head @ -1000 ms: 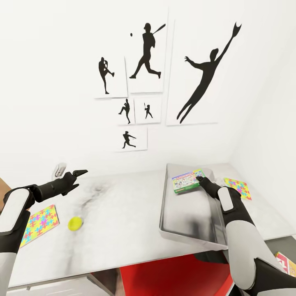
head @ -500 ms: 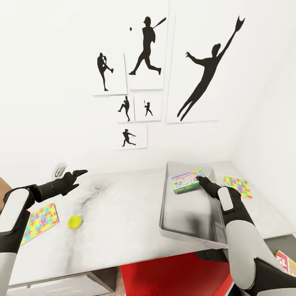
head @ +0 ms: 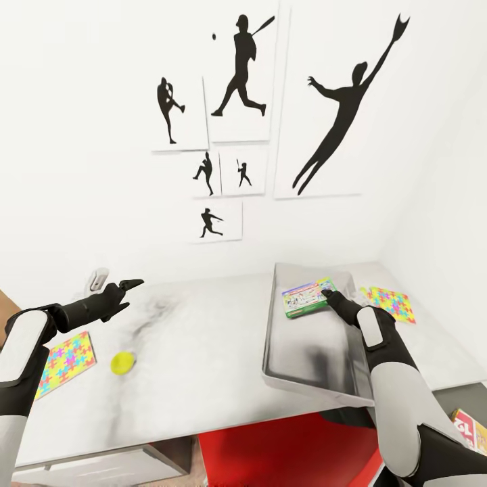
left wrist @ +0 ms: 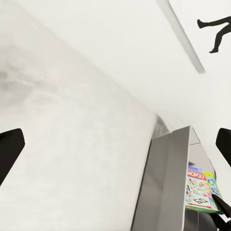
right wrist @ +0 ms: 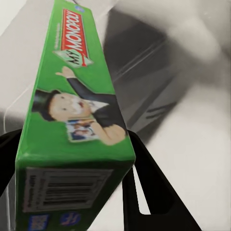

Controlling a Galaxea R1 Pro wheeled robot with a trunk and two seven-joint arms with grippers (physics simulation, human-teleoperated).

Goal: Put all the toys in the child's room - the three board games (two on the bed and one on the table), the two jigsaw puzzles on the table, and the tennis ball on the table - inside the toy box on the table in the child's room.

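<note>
My right gripper (head: pixel 329 295) is shut on the green-edged Monopoly board game (head: pixel 308 298) and holds it over the far end of the toy box (head: pixel 311 362), a shallow grey tray on the table (head: pixel 203 365). The right wrist view shows the Monopoly box (right wrist: pixel 77 96) clamped between the dark fingers (right wrist: pixel 147 180). My left gripper (head: pixel 127 287) hovers open above the table's left part, nothing in it. The tennis ball (head: pixel 122 362) lies below it. One jigsaw puzzle (head: pixel 64 365) lies at the left edge, another jigsaw puzzle (head: pixel 391 303) right of the toy box.
A red and yellow printed box (head: pixel 471 430) lies lower at the far right. A red object (head: pixel 284 450) stands under the table's front edge. A small white thing (head: pixel 99 277) sits by the wall, which carries black baseball-player silhouettes (head: pixel 240 71).
The whole picture has shifted a little, so the camera moved. Both grippers, the Monopoly box and the things on the table keep their places.
</note>
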